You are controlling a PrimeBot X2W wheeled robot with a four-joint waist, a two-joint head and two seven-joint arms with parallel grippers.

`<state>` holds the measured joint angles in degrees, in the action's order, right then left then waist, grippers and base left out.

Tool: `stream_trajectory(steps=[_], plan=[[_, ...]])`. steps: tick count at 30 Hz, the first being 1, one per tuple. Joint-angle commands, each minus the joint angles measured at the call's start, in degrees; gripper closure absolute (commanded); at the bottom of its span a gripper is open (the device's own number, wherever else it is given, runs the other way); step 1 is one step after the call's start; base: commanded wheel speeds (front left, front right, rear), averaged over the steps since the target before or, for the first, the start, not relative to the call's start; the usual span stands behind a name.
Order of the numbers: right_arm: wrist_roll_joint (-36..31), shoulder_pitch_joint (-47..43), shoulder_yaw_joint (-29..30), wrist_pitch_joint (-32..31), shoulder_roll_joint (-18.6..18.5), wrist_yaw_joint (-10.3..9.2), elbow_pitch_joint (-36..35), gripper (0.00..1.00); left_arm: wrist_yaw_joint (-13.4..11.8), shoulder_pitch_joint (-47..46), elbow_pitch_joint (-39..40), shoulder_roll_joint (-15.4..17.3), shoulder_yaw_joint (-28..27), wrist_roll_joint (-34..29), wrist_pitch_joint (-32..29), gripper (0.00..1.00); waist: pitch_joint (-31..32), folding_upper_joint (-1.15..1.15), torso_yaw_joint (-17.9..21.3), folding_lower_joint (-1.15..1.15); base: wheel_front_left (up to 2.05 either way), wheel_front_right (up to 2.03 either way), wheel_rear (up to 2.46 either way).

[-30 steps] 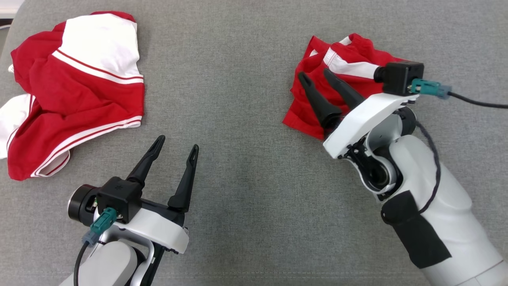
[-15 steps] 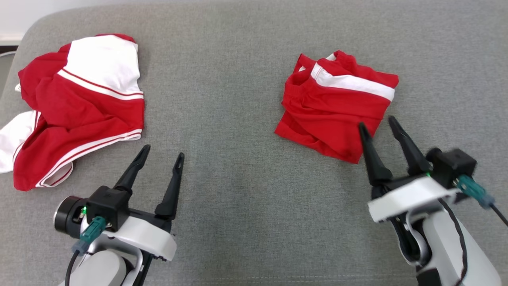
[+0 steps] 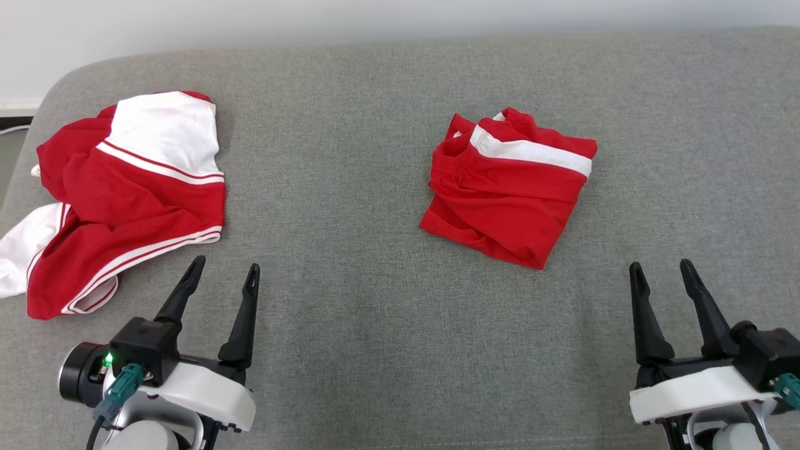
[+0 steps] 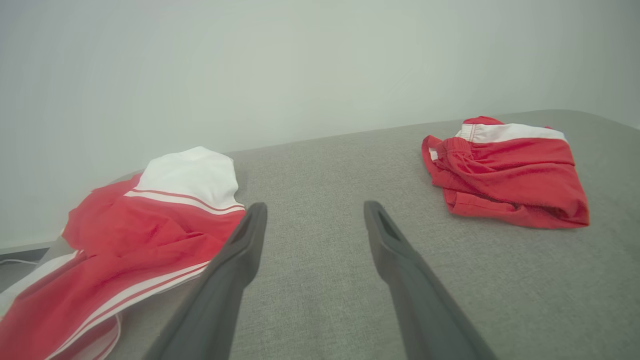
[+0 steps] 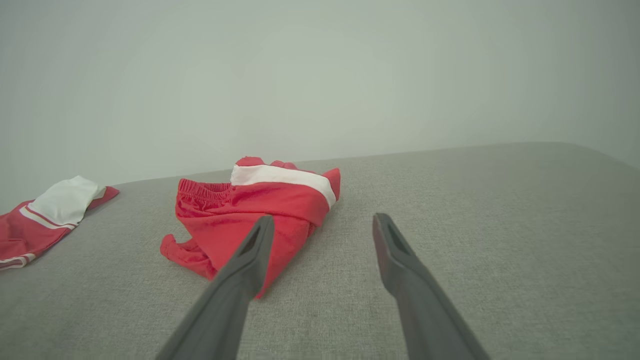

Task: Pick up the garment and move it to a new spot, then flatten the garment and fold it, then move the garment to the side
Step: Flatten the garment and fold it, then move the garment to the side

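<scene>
Head view: folded garment (image 3: 509,187) lies beyond right hand (image 3: 661,265), leftward, apart

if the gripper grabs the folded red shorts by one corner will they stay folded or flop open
Probably flop open: the folded red shorts are soft, wrinkled cloth in loose layers with nothing holding them. Likely light, being one thin small bundle. Pushed, they would probably bunch rather than slide, since the grey cushion looks coarsely woven.
</scene>
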<state>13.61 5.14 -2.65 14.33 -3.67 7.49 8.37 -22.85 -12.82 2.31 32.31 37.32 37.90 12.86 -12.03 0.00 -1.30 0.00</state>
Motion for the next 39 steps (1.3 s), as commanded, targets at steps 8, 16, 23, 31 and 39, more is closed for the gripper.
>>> stream_trajectory(steps=[8, 16, 23, 31, 39], plan=[[-0.39, -2.50, -0.13, 0.66, 0.40, 0.00, -2.77, 0.00, -1.66, 0.56, 1.91, 2.76, -3.05, 0.71, 0.08, 0.00, 0.74, 0.00, 0.23, 0.00, 0.00, 0.00, 0.00], [1.00, -1.79, -0.33, 0.66, 0.64, 0.00, -1.95, 0.00, -1.96, 0.44, 2.79, 3.00, -2.88, 0.69, -0.33, 0.00, -0.21, 0.00, 0.44, 0.00, 0.00, 0.00, 0.00], [4.88, 3.52, -1.57, 0.66, 0.35, 0.00, 3.26, 0.00, -1.50, -0.77, 3.31, 3.10, -2.82, 0.48, -0.37, 0.00, -2.19, 0.00, 0.39, 0.00, 0.00, 0.00, 0.00], [12.70, 14.48, -5.66, -1.01, -1.77, 0.00, 14.79, 0.00, 0.15, -3.26, 2.61, 2.20, -2.13, 0.05, -0.06, 0.00, -5.08, 0.00, -1.72, 0.00, 0.00, 0.00, 0.00], [22.66, 22.97, -10.79, -4.76, -1.40, 0.00, 24.20, 0.00, 1.31, -4.55, 0.91, 0.98, -2.09, -0.08, 0.70, 0.00, -6.74, 0.00, -3.87, 0.00, 0.00, 0.00, 0.00]])
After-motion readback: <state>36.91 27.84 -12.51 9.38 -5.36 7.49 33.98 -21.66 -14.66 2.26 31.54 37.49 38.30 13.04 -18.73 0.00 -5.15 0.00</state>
